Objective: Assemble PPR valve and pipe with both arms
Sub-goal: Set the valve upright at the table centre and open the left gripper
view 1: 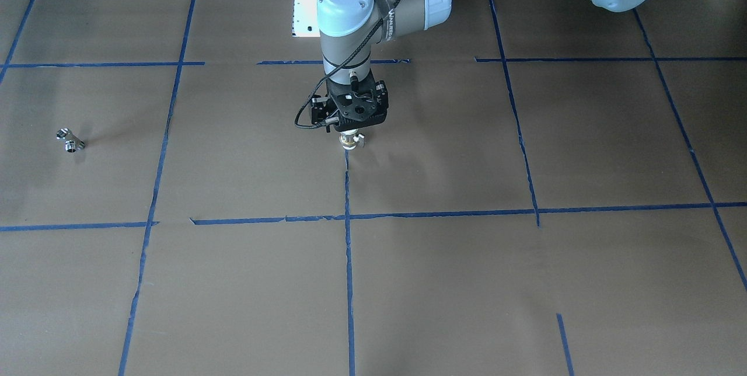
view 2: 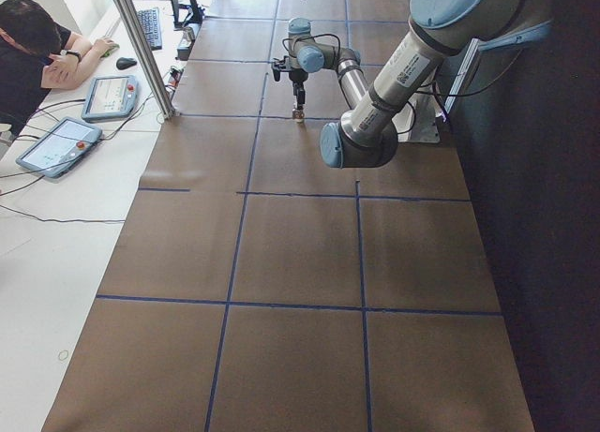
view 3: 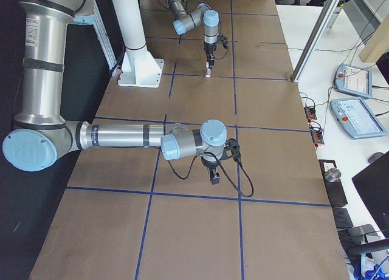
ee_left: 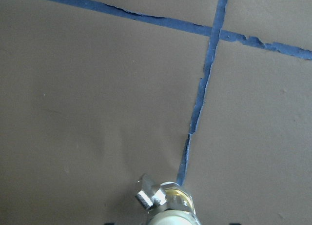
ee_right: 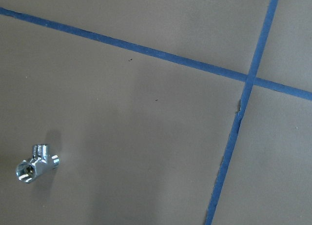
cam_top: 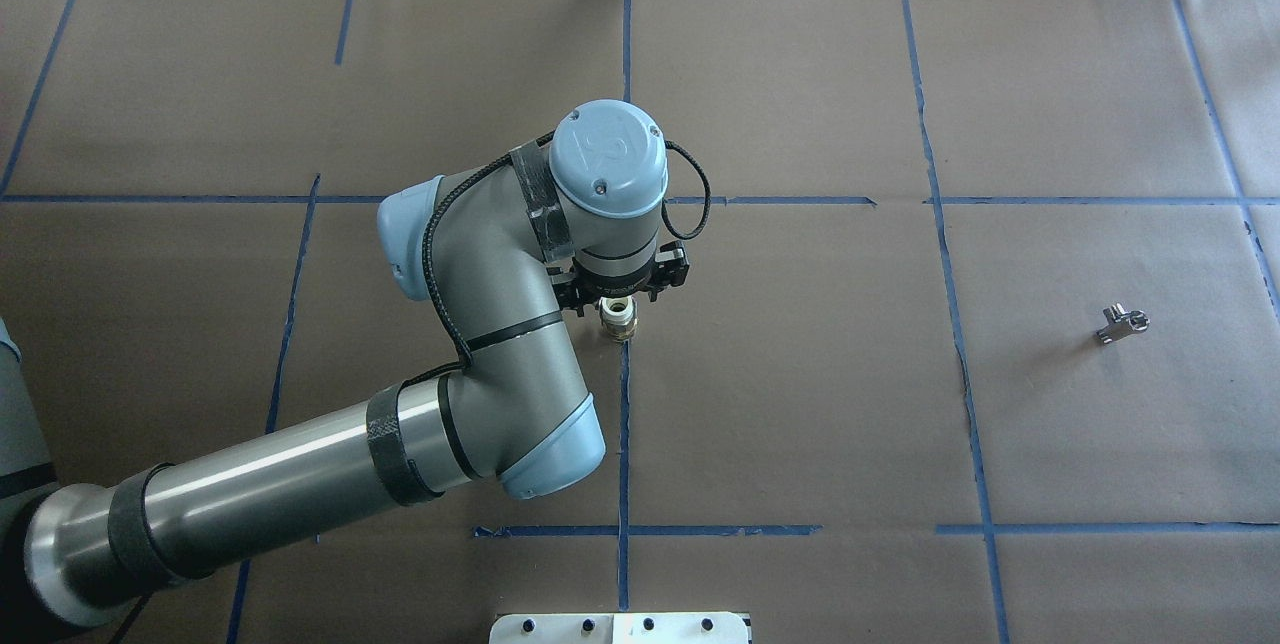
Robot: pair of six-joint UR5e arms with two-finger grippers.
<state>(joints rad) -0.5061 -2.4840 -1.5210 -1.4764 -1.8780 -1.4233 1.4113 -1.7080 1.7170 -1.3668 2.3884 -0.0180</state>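
The PPR valve [view 1: 350, 140], with a white end and a brass-silver band, stands upright just below the fingers of my left gripper [view 1: 349, 125] near the table's middle, at the end of a blue tape line. It also shows in the overhead view [cam_top: 618, 316] and at the bottom of the left wrist view [ee_left: 165, 203]. The chrome pipe [cam_top: 1122, 322] lies alone on the brown paper far to the right; it also shows in the front-facing view [view 1: 70, 141] and the right wrist view [ee_right: 36, 162]. My right gripper [view 3: 214, 175] hangs above the table in the exterior right view only. I cannot tell if it is open.
A white base plate [cam_top: 620, 627] sits at the table's near edge. Blue tape lines [view 1: 348, 259] grid the brown paper. Beside the table are teach pendants [view 3: 352, 82], an aluminium post [view 2: 141, 48] and a seated person [view 2: 28, 48].
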